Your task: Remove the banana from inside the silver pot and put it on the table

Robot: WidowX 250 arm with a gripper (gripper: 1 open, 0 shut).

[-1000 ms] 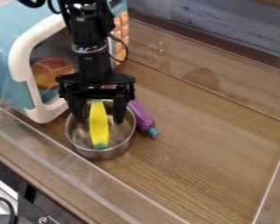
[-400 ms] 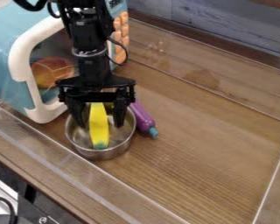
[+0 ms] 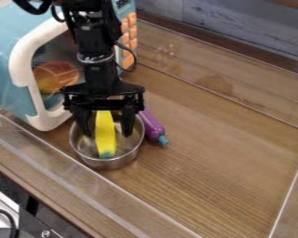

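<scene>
Brown wood-grain table [image 3: 226,167]; yellow banana [image 3: 105,136], greenish tip, inside silver pot [image 3: 123,160]; end effector [image 3: 107,119] spread wide.

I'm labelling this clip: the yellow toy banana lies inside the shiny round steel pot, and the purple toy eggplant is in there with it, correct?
Not quite: the camera view shows the purple toy eggplant outside the pot, on the brown wood-grain table.

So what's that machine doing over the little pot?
The robot's hand is reaching down into the pot, its fingers open on either side of the banana, which is in there. It looks about to grab it, though it doesn't seem to have a grip yet. The job is to get the banana out onto the table. The eggplant lies beside the pot.
</scene>
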